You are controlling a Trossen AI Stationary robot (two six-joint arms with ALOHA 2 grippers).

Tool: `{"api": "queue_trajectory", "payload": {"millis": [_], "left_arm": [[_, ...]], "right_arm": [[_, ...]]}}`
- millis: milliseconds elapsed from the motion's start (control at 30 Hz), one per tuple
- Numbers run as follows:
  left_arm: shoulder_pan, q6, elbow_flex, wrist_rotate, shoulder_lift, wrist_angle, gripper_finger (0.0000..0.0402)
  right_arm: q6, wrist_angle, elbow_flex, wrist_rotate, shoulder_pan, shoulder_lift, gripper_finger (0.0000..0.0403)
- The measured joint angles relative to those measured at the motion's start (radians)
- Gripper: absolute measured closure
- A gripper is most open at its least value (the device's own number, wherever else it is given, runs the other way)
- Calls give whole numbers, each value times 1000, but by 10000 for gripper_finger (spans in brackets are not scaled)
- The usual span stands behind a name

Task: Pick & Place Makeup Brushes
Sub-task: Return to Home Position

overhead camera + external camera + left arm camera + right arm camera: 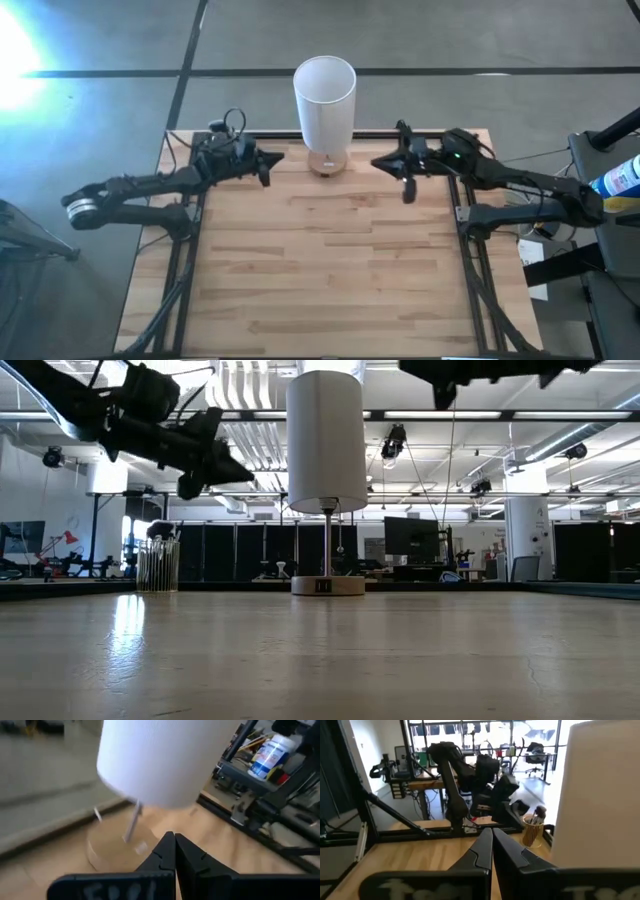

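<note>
Black jointed arms (150,187), silver ring (76,207) — looped cable (234,118)

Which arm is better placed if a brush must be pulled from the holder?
Left, probably: the left gripper hangs near the holder of brushes, while the right gripper sits beyond the lamp.

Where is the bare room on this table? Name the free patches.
Bare: the table across its whole middle and near stretch, from the lamp to the near edge. Crowded: only the far edge, where the lamp stands between the raised left hand and right hand, with the brush holder toward the far left.
</note>
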Motion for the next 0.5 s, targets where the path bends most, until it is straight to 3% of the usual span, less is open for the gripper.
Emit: {"api": "queue_trajectory", "payload": {"millis": [100, 200, 367, 500], "left_arm": [[-4, -120, -35, 25, -14, -5, 401], [-4, -137, -59, 52, -30, -7, 401], [-21, -25, -87, 134, -62, 16, 401], [-46, 45, -127, 138, -92, 39, 401]], "right_arm": [[-31, -3, -78, 1, 0, -92, 394], [-56, -3, -148, 1, 0, -171, 394], [-51, -15, -261, 3, 0, -275, 394], [-11, -12, -345, 29, 0, -347, 394]]}}
